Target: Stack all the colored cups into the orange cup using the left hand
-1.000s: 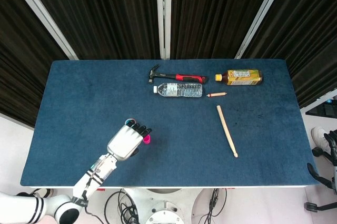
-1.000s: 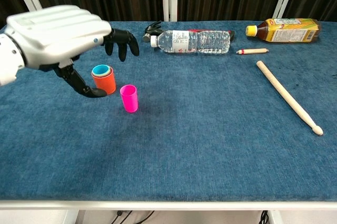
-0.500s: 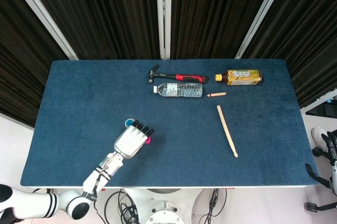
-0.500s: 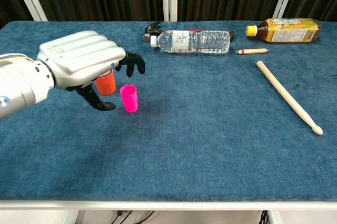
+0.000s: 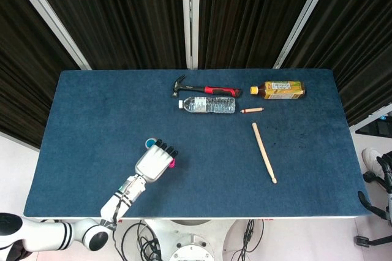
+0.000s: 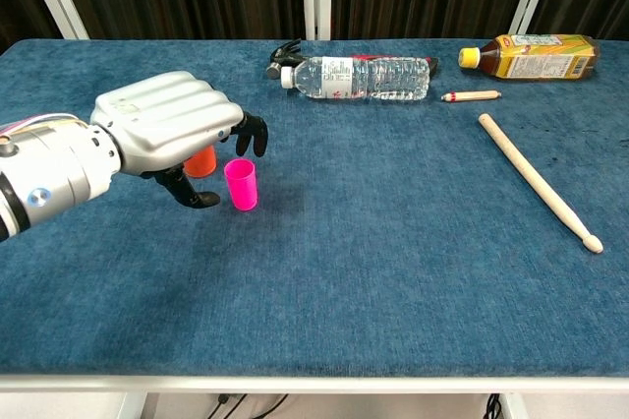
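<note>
While the left hand (image 6: 167, 129) hovers palm-down with fingers spread and nothing in them, the pink cup (image 6: 241, 184) stands upright just beside its thumb. The orange cup (image 6: 200, 161) sits half hidden behind the hand. Farther back, the water bottle (image 6: 359, 78) and tea bottle (image 6: 532, 55) labels are too small to read.

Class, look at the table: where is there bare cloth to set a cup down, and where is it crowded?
Bare cloth lies between the pink cup and the drumstick, along the near edge, and at the far left corner. It is crowded round the left hand and orange cup, and along the far row: hammer, water bottle, tea bottle.
</note>
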